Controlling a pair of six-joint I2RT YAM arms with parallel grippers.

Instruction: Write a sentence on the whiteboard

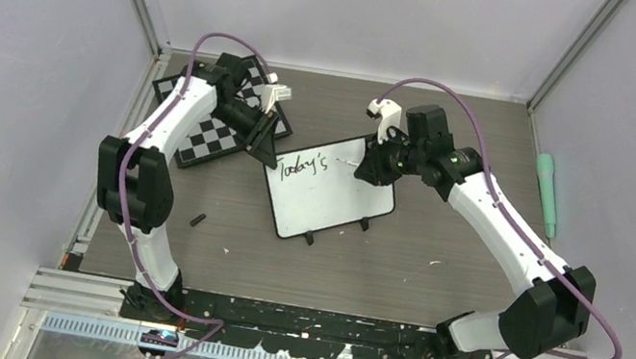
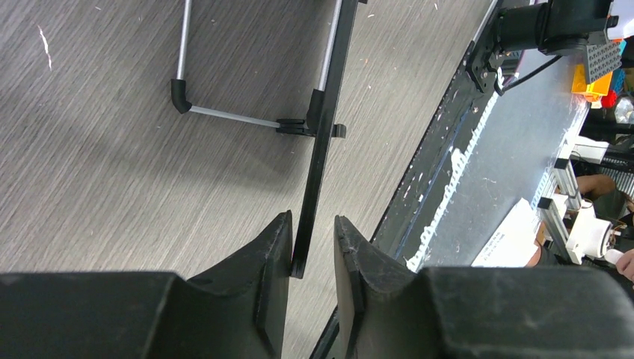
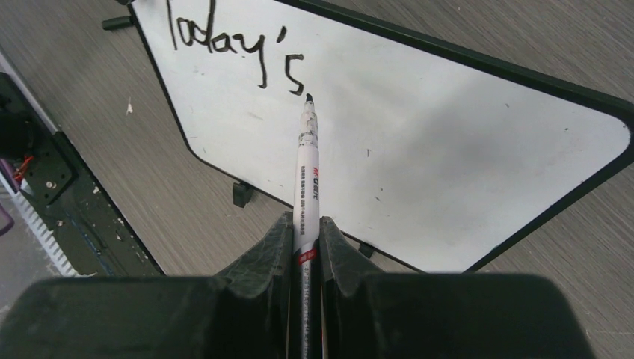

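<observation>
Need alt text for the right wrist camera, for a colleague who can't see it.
The right gripper holds a white marker, its tip just after the "Today's" handwritten on the whiteboard. The rest of the board is unwritten. It stands propped up on a wood-grain table.

The small rectangular white board with a thin black frame and rounded corners (image 1: 335,202) is standing tilted on its stand near the middle of the grey wood-grain worktop (image 1: 432,291), turned askew, with its two small black feet sticking out from the long edge nearer the arm bases. The black handwritten marker sentence (image 3: 224,45) is running in one slanted line across the board's far left corner and is reading just "Today's", with the black tip of a white marker pen (image 3: 307,164) sitting just beside the final "s".
</observation>
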